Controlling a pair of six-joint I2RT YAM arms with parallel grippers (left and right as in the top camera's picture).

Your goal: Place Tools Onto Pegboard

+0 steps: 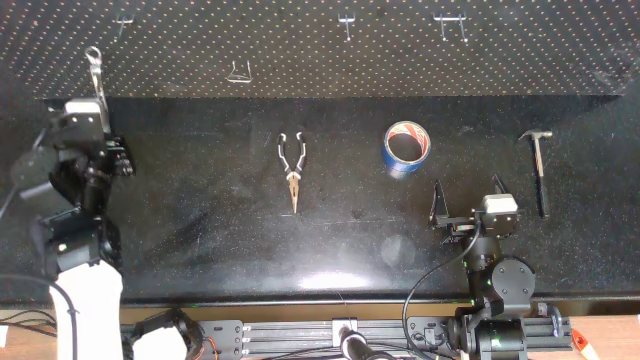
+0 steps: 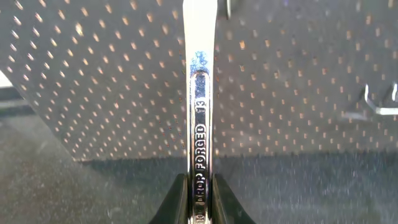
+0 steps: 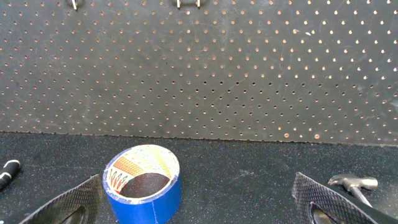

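My left gripper (image 2: 200, 202) is shut on a shiny metal wrench (image 2: 200, 118), held upright against the black pegboard (image 2: 93, 81). From above, the wrench (image 1: 95, 72) stands out past the left gripper (image 1: 97, 100) at the board's far left. Lying on the black table are pliers (image 1: 292, 165), a roll of blue tape (image 1: 406, 147) and a small hammer (image 1: 539, 170). Near the table's front my right gripper (image 1: 467, 198) stands open and empty. Its wrist view faces the blue tape (image 3: 143, 183), with the hammer's head (image 3: 353, 182) to one side.
Several metal hooks hang on the pegboard: a wire hook (image 1: 239, 71) left of centre, one (image 1: 346, 22) near the top middle, another (image 1: 450, 22) at the top right. A hook (image 2: 379, 102) lies beside the wrench. The black mat (image 1: 200, 230) ends at a front rail.
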